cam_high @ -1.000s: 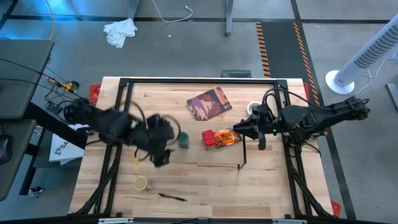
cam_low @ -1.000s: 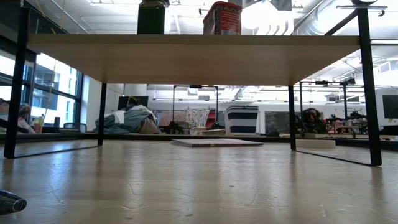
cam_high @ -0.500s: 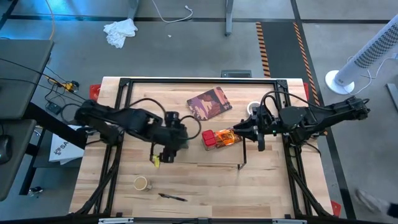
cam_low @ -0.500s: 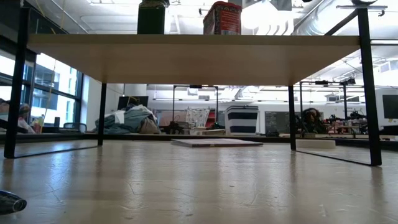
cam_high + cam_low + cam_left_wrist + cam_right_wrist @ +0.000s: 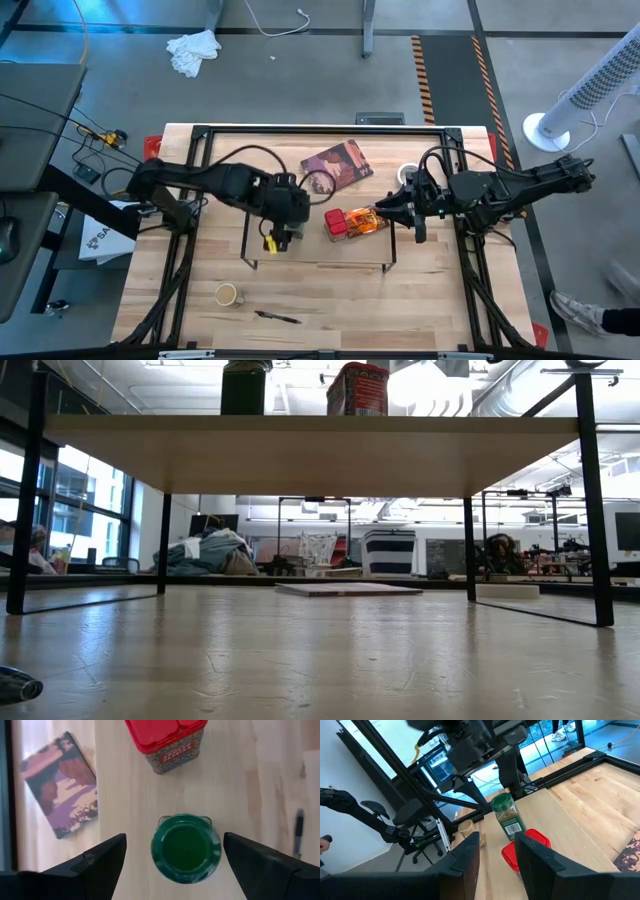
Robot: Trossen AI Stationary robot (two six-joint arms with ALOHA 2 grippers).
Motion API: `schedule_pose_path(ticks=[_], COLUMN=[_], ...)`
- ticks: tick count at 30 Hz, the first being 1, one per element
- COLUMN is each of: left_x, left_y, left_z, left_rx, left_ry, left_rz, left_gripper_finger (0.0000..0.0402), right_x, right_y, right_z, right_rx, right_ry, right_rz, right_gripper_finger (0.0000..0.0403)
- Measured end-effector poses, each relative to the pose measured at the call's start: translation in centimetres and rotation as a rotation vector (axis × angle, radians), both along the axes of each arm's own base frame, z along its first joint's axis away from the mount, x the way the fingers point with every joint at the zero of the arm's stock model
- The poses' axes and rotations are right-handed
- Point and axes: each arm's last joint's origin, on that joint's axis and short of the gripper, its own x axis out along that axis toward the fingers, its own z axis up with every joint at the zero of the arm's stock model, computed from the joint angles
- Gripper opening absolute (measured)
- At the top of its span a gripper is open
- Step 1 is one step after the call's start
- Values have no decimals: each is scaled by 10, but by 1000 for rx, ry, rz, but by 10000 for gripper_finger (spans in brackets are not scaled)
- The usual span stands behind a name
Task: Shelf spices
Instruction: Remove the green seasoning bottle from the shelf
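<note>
The low shelf point(image 5: 320, 250), a pale smooth wood board on thin black metal legs, stands in the middle of the table and carries three of the spices. The round glass jar with the glossy green lid point(image 5: 186, 849) stands upright toward the shelf's left end. The boxy red tin point(image 5: 338, 224), with a printed metal wall and a flat red plastic lid, stands near the shelf's middle. The flat, shiny brown-orange packet point(image 5: 365, 222) lies just beside the tin, toward the shelf's right end.

The left gripper point(image 5: 282, 226) hangs straight above the green-lidded jar. Its dark, blunt fingers point(image 5: 102, 862) are spread wide, one on each side of the lid, and touch neither it nor the board.

The right gripper point(image 5: 384, 214) sits at the shelf's right end, at the packet's outer edge. Its fingers point(image 5: 466, 860) are parted with a narrow gap and nothing shows between them; whether the tips touch the packet I cannot tell.

The small round tan-topped jar point(image 5: 228, 294) stands on the table in front of the shelf's left corner, well apart from it. A slim dark pen point(image 5: 278, 317) lies farther forward. Behind the shelf lie a flat reddish printed card point(image 5: 336, 165) and a white tape roll point(image 5: 408, 173).
</note>
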Motion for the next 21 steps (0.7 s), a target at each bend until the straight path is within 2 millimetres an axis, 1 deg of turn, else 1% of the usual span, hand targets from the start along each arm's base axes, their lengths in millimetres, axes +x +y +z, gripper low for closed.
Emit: schedule_pose_path(ticks=[4,11,21], left_x=[3,7,25], left_y=[7,2,0], left_z=[-2,-11,-35], left_rx=[-29,-58,-52], left_ry=[14,67,142], left_rz=[10,-37,-16], left_gripper_finger=[331,331,331], right_x=[0,0,0], right_y=[0,0,0], right_z=[0,0,0], right_rx=[31,31,55], right_ry=[2,2,6], right_rz=[-6,-3,1], right_gripper_finger=[119,119,119])
